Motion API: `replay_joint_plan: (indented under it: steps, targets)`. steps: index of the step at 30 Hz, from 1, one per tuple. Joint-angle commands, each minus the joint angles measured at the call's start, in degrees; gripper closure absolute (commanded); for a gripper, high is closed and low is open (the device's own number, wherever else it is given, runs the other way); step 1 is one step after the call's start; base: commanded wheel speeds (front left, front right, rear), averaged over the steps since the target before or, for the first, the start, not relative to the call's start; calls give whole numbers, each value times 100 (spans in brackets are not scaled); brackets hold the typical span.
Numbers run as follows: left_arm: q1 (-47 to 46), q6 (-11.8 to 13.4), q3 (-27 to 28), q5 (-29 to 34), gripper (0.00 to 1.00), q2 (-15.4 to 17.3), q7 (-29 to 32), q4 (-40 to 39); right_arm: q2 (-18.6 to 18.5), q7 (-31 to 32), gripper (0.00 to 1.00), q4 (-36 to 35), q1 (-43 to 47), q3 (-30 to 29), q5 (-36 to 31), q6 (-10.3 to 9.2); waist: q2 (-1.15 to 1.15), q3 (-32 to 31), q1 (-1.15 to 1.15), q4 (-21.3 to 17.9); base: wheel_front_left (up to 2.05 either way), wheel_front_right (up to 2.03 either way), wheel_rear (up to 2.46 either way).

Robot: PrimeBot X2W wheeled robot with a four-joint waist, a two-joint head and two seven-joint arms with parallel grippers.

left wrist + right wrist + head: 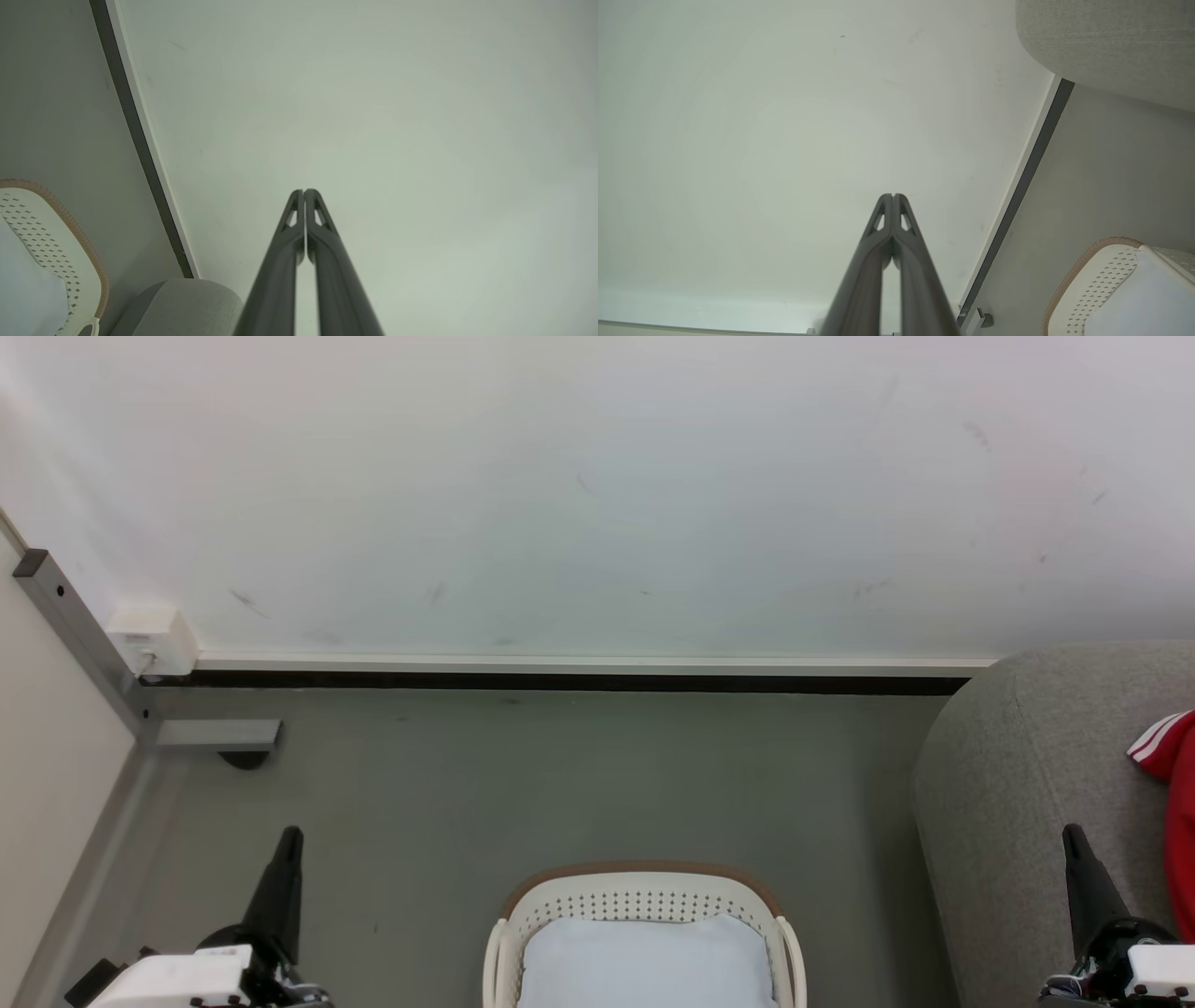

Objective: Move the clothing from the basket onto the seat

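The red clothing (1178, 803) is lying on the grey seat (1018, 775) at the far right, a white-striped sleeve poking out toward the wall, the rest running off the edge of the head view. The basket (644, 901) is sitting on the floor between the arms. Its pale liner (644, 961) is showing, and I'm seeing no red in the part on camera. Judging by that, the move is looking done.

The left claw (290, 840) is clenched tight on nothing, its fingers pressed together and pointing toward the wall. The right claw (1073, 840) is doing the same, clamped shut and empty, hanging over the seat just beside the shirt.

That closeness is where I'm seeing trouble. If the right arm is swinging outward when it moves, a finger could be catching loose fabric and dragging the shirt along. The seat's edges are rounded too, so a tug could be sending soft cloth sliding to the floor. How much of the shirt is resting on the cushion I can't tell, because the frame is cutting it off. The near end of the basket is cropped as well, so something could be hiding there.

As for writing, nothing is reading clearly. The stripes are plain, any lettering on the shirt is out of sight, and the small mark on the white wall box (149, 639) is too tiny to make out.
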Motion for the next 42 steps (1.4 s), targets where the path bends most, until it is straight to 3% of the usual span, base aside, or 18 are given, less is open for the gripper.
replay_joint_plan:
  steps: [1, 42]
  targets:
    - [-48, 16, 18, -72, 100, 13, 22, 3, -30, -21, 100, -2, -47, 6, 37, -12, 0, 0, 0, 0, 0, 0, 0]
    - [-47, 16, 18, -72, 100, 13, 22, 3, -70, -53, 100, -13, -42, 51, 83, -12, 0, 0, 0, 0, 0, 0, 0]
